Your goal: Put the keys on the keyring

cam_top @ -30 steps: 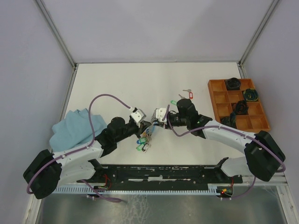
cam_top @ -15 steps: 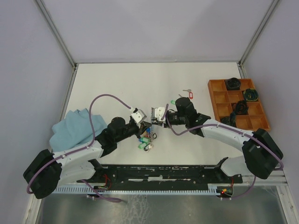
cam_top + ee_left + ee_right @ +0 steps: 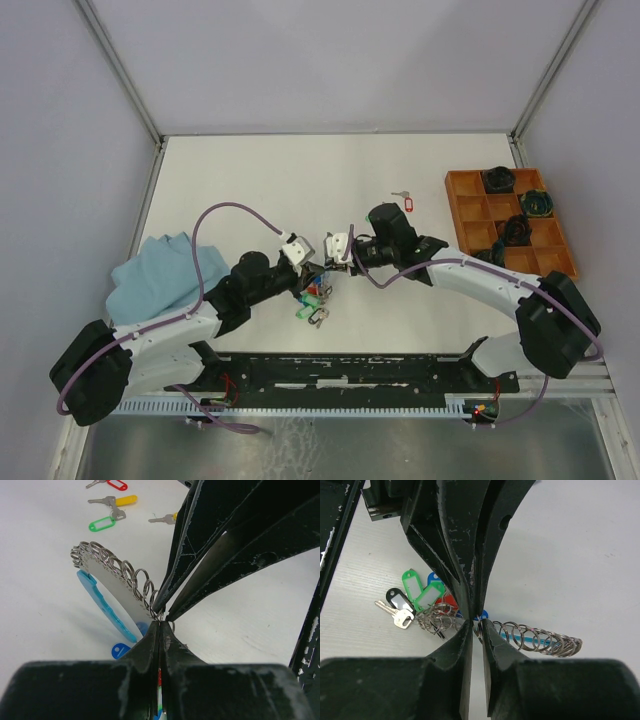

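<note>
Since a second ago the right hand (image 3: 476, 624) has turned slightly, still tip to tip with the left hand (image 3: 160, 624), and the threaded keys (image 3: 422, 602) still hang beneath the two. Both hands are pinched narrow on the keyring (image 3: 102, 602), at one spot on its wire. Judgement: the hold for threading is established. Loose keys (image 3: 111, 501) wait on the surface (image 3: 35, 630), well ahead of the left hand. The keyring's long axis runs from the shared pinch out to the right hand's right.
</note>
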Robot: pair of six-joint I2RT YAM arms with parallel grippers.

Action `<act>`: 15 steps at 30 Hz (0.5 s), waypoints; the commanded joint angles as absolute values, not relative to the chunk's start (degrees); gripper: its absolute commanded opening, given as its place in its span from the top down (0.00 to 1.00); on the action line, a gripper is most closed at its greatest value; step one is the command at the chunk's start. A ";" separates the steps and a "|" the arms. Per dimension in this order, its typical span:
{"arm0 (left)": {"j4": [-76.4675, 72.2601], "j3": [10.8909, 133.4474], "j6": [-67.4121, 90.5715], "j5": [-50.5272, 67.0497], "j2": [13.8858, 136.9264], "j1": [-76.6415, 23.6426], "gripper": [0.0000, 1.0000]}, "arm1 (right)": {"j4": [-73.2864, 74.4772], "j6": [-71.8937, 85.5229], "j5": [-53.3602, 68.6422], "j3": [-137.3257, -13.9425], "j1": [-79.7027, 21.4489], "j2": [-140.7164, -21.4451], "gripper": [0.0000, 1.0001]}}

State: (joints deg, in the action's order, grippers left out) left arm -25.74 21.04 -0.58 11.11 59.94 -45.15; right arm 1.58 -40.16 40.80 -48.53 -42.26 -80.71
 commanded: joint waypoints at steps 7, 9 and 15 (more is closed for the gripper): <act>-30.50 22.09 0.70 11.69 58.02 -45.24 0.97 | 6.02 -42.15 39.19 -51.64 -42.28 -81.80 0.99; -30.89 21.64 0.94 11.27 58.01 -45.23 0.97 | 5.91 -41.81 38.56 -51.62 -42.28 -81.43 0.99; -35.59 17.96 1.05 10.00 56.39 -45.01 0.70 | 4.32 -40.31 38.61 -50.97 -41.79 -80.02 0.99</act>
State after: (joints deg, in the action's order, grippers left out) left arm -27.07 20.23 -0.58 10.90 59.31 -45.12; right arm 4.64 -41.54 39.20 -49.82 -42.26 -81.54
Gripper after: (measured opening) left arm 0.222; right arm 0.015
